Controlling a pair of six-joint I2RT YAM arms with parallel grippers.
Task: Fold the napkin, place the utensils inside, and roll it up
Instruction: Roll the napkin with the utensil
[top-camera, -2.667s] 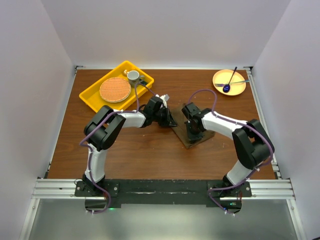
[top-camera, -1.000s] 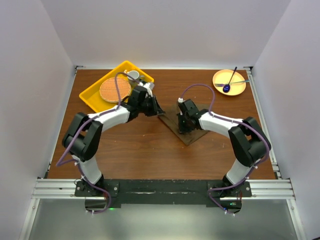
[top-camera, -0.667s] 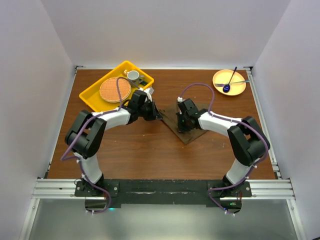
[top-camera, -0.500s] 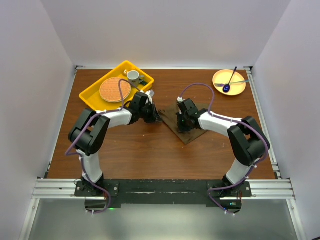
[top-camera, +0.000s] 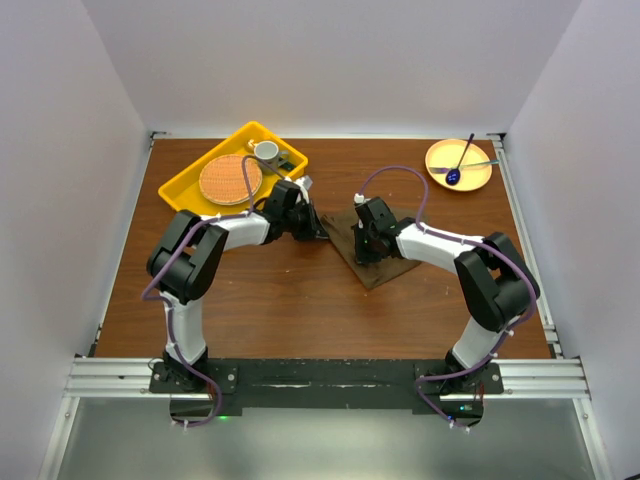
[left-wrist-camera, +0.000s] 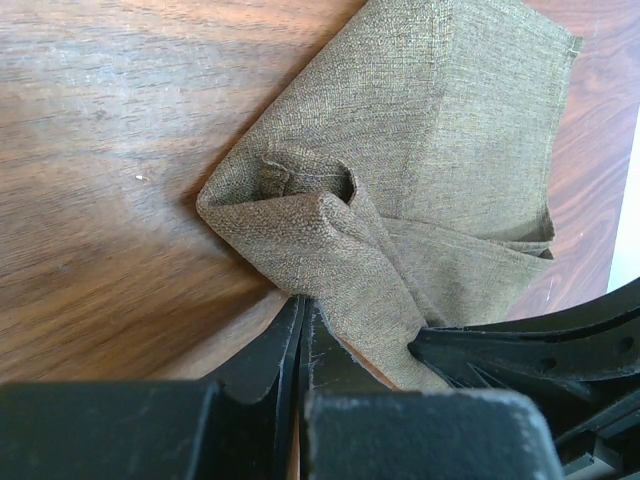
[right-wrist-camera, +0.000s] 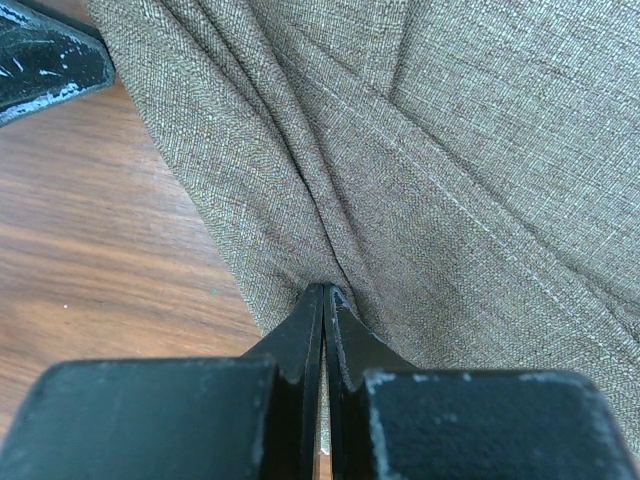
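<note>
The left hand (left-wrist-camera: 300, 312) and the right hand (right-wrist-camera: 322, 298) each pinch the napkin (left-wrist-camera: 430, 140), bunched between them

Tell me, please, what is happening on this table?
Two robot arms are working on an olive-brown napkin in the middle of the wooden table. The left gripper pinches its edge by a bunched corner, and the right gripper pinches a fold, both with fingers shut. The cloth is partly folded and not yet rolled.

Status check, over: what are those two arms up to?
Left tool and right tool both shut on napkin. Napkin bunched, partly folded. Nothing seen blocking.
</note>
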